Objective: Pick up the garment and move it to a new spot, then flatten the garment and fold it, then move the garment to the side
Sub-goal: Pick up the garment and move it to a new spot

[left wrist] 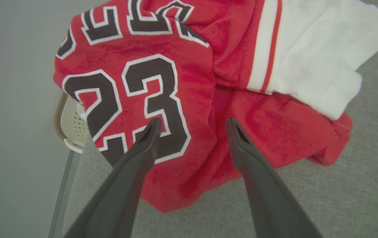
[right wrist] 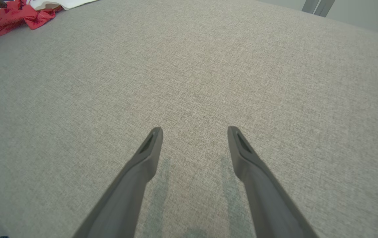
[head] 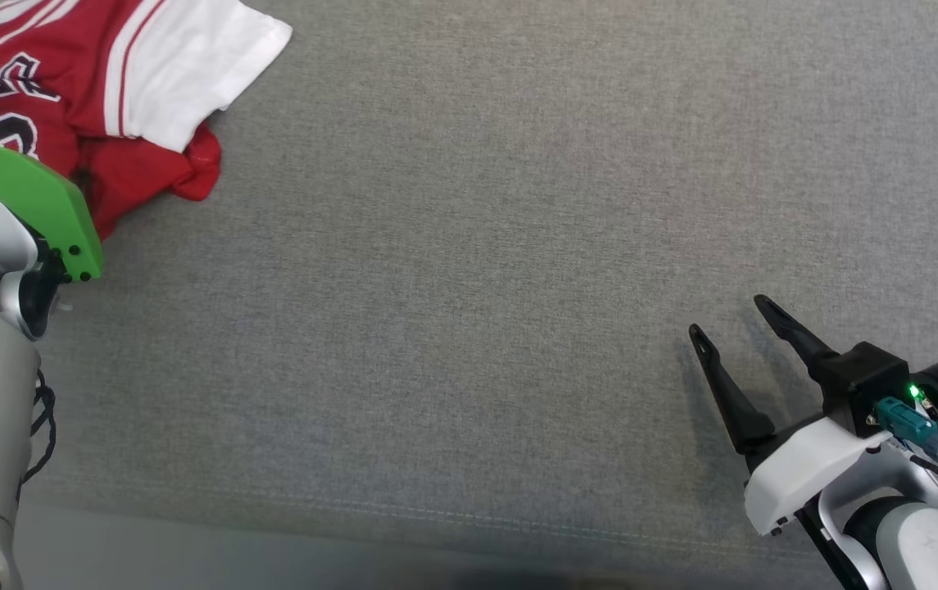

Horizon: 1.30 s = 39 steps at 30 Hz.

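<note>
While the red jersey lies bunched at the frame's upper left on grey cloth, the left gripper hangs over it, jaws spread, and the right gripper sits lower right, also spread and empty.

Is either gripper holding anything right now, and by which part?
Nothing is held. Left gripper open over the jersey; right gripper open over the grey surface.

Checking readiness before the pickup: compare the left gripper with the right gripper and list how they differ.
The left gripper points at the crumpled red jersey, its fingers framing the number 23; the right gripper points at bare grey cloth surface, far from the jersey. The left gripper is at the surface's left edge; the right gripper is at the head view's lower right. Shared: both are open and hold nothing.
</note>
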### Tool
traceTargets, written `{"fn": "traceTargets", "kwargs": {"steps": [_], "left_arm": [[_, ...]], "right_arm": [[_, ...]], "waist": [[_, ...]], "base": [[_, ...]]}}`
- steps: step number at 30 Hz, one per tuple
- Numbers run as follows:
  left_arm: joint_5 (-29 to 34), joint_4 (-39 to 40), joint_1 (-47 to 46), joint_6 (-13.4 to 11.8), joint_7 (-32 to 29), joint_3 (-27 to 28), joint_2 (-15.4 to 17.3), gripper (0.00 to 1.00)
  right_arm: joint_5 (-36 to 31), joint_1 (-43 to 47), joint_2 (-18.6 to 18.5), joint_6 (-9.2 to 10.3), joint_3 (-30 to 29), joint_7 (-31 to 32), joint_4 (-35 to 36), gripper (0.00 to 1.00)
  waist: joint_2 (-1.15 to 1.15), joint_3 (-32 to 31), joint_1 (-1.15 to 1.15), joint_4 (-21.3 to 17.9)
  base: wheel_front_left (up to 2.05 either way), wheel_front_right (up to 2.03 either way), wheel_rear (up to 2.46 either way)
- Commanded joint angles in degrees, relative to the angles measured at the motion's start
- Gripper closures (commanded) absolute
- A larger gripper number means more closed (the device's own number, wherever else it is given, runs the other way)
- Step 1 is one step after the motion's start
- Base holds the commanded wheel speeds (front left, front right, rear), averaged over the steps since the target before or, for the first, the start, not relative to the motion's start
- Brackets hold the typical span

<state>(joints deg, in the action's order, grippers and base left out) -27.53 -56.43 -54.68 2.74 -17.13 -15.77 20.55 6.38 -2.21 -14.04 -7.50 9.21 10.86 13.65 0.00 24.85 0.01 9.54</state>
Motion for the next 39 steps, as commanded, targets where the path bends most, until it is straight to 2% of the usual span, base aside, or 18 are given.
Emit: {"fn": "traceTargets", "kwargs": {"steps": [1,9,10,11,16,23,28,33,39], "left_arm": [[0.5,-0.7,-1.2,-0.6,0.0,0.0,0.7,0.00],[1.6,-5.9,-2.0,-3.8,1.5,-0.9,0.5,0.00],[1.6,-6.5,-2.0,-3.9,1.7,-1.0,0.3,0.59],[1.6,-6.9,-2.0,-3.9,2.1,-1.1,0.2,1.00],[0.6,-7.8,-2.8,-3.2,5.0,-0.7,-0.2,1.00],[0.6,-7.5,-3.1,-2.2,9.0,-0.7,1.7,1.00],[1.6,-5.7,-4.9,-2.1,10.0,-1.6,1.7,1.00],[2.8,-2.2,-7.3,-1.3,10.6,-3.4,1.6,1.00],[5.3,4.6,-10.5,0.9,10.1,-7.6,-0.6,1.00]], "right_arm": [[0.1,0.4,-0.4,0.03,0.0,0.2,0.8,0.00],[-0.3,0.3,-0.3,0.03,0.0,0.2,1.8,0.00],[-0.3,0.1,-0.4,0.03,0.2,0.1,1.6,0.00],[-0.3,-0.2,-0.3,0.03,0.3,0.0,1.5,0.00],[-0.2,-0.9,0.3,0.03,0.9,-0.6,-0.2,0.00],[0.6,-2.0,2.0,0.03,2.8,-2.8,-4.0,0.00],[1.3,-2.2,3.4,0.03,3.4,-4.2,-6.8,0.00],[1.9,-1.7,5.6,0.03,4.1,-6.5,-10.4,0.00],[2.5,-1.3,7.9,0.03,4.8,-9.1,-15.0,0.00]], "waist": [[0.00,3.7,-0.01,-3.1],[0.00,5.2,-0.01,-3.7],[0.00,5.2,-0.01,-3.7],[0.00,5.1,-0.01,-3.7],[0.00,3.5,-0.01,-3.4],[0.00,-1.8,-0.01,-4.5],[0.00,-5.5,-0.01,-5.3],[0.00,-10.6,-0.01,-7.1],[0.00,-16.5,-0.01,-11.2]], "base": [[0.00,0.00,0.00],[0.00,0.00,0.00],[0.00,0.00,0.00],[0.00,0.00,0.00],[0.00,0.00,0.00],[0.00,0.00,0.00],[0.00,0.00,0.00],[0.00,0.00,0.00],[0.00,0.00,0.00]]}}
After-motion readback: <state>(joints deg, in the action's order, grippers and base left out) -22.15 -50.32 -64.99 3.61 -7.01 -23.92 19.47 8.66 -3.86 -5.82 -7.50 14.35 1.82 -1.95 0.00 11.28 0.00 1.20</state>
